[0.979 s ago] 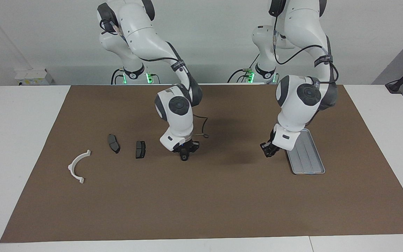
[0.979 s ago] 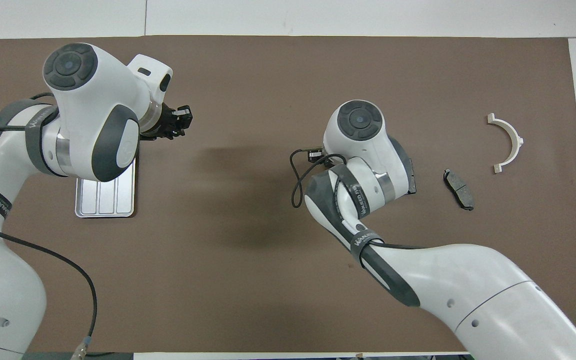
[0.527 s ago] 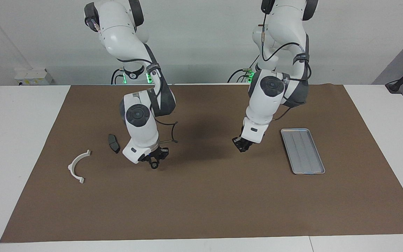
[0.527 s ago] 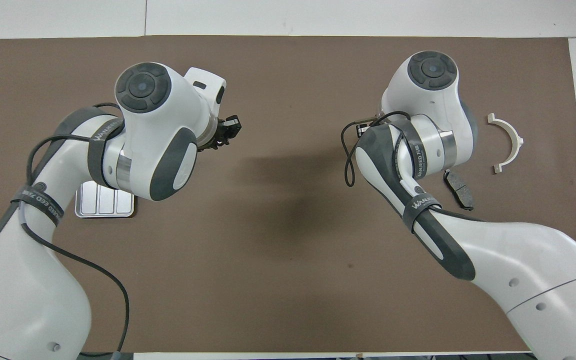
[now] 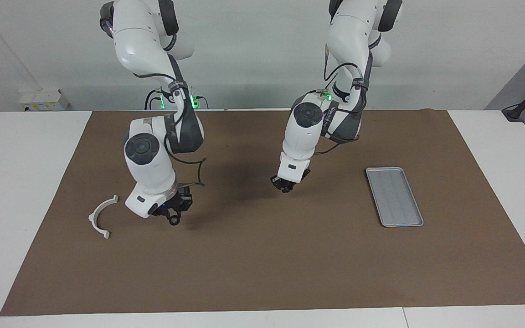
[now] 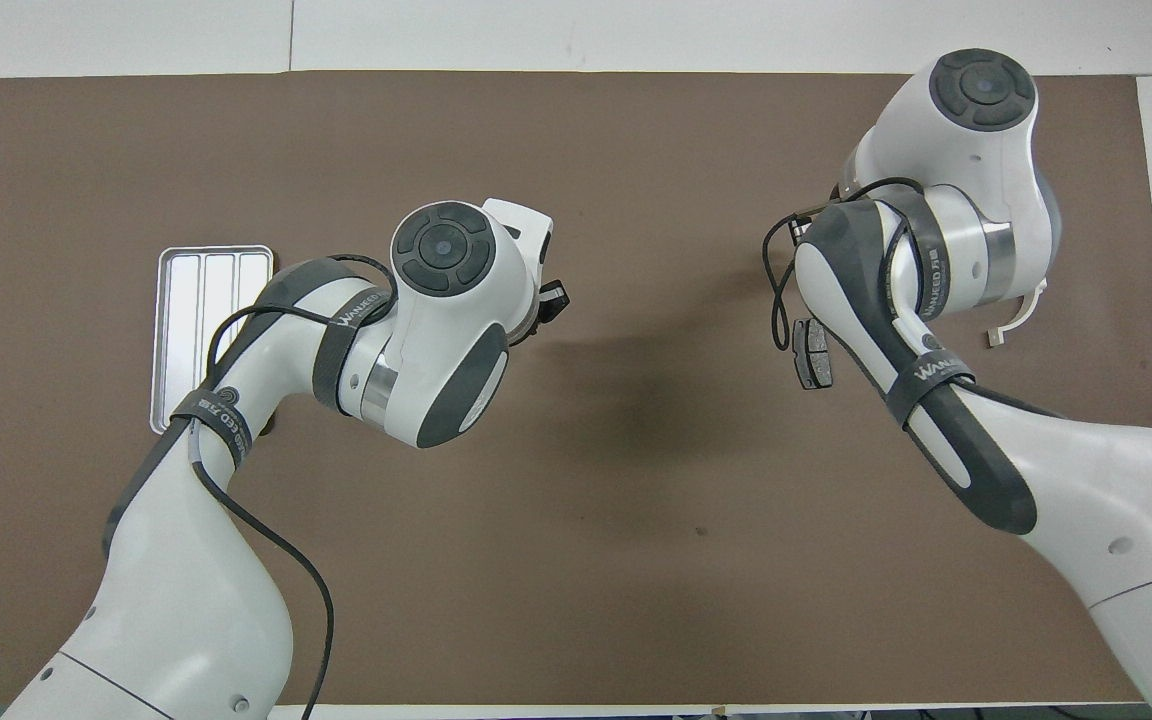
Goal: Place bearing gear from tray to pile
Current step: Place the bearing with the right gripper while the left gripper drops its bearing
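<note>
Facing view: small dark round bearing gear (image 5: 172, 222) seen pinched at the tips of the right gripper (image 5: 171, 217), low over the brown mat (image 5: 262, 264), near the white curved half-ring bracket (image 5: 100, 216) at the right arm's end. Found one dark grey brake pad (image 6: 814, 353) flat on the mat in the overhead view, partly under the right arm, nearer the robots than the bracket (image 6: 1021, 315). Left gripper (image 5: 284, 186) hung over bare mat mid-table; could not tell whether wide or narrow. Flat rectangular silver ridged metal tray (image 5: 392, 196) lay bare at the left arm's end, well apart from both grippers.
</note>
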